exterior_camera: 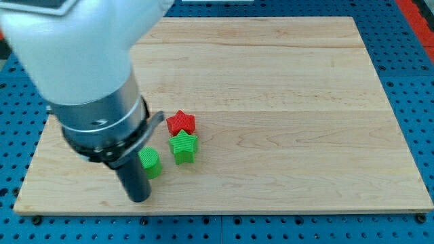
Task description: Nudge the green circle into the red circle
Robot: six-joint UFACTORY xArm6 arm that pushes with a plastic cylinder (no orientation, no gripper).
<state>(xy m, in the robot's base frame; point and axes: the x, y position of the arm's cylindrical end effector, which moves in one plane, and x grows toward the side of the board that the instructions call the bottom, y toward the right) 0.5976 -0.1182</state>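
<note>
The green circle (150, 163) sits near the table's (285, 102) bottom-left, and I place everything from it. My tip (138, 198) rests just below and slightly left of it, close enough that I cannot tell whether they touch. A green star (184, 147) lies just right and a little above; a red star (181, 123) touches that one's top. I see no red circle; it may be hidden behind the arm. There is no gripper, only my rod. To push well, I would first find the target, then set my tip directly opposite it.
</note>
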